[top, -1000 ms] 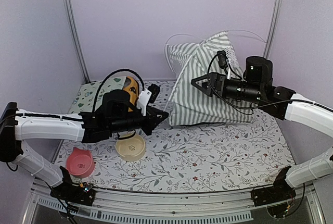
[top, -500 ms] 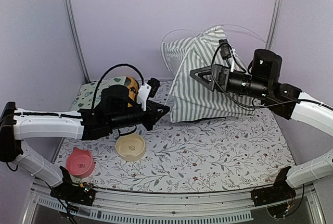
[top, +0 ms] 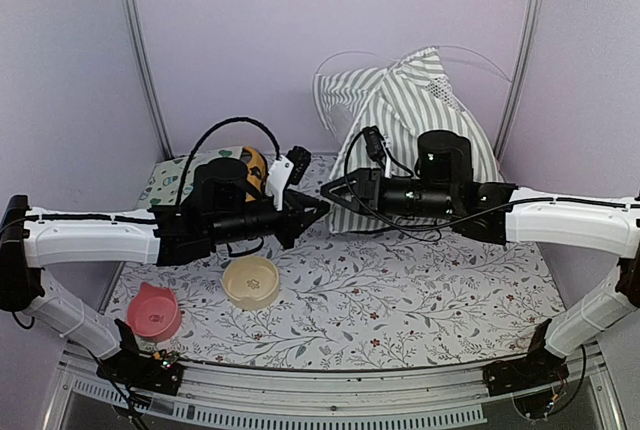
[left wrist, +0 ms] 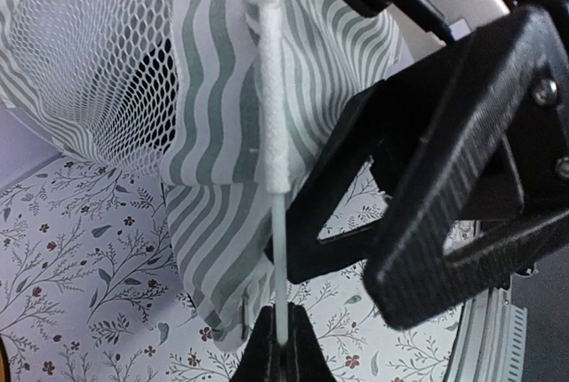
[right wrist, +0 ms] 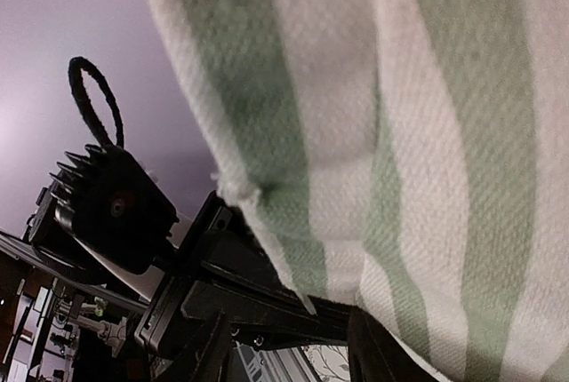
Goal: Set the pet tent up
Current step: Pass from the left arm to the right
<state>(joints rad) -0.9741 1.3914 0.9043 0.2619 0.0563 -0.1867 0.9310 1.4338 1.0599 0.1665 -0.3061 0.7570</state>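
Observation:
The pet tent [top: 400, 115] is a grey-green and white striped heap at the back, with thin white poles arching over it. My left gripper [top: 318, 212] points right at its lower left corner. In the left wrist view it [left wrist: 281, 342] is shut on a thin white pole [left wrist: 278, 249] that runs up into a sleeve of the tent [left wrist: 213, 98], beside the lace flap [left wrist: 89, 53]. My right gripper [top: 337, 188] points left, close to the left one. In the right wrist view it [right wrist: 289, 329] is open, with the tent's striped edge [right wrist: 373, 133] hanging over it.
A cream bowl [top: 250, 281] and a pink bowl [top: 156, 312] sit on the floral cloth [top: 400, 290] at the front left. An orange item [top: 252, 165] and a cream mat with teal shapes [top: 172, 178] lie behind the left arm. Metal posts [top: 140, 60] [top: 522, 40] stand at the back.
My right arm has swung left and down from the tent's front to its lower left corner, next to the left gripper. The left gripper has edged up. The tent has shifted.

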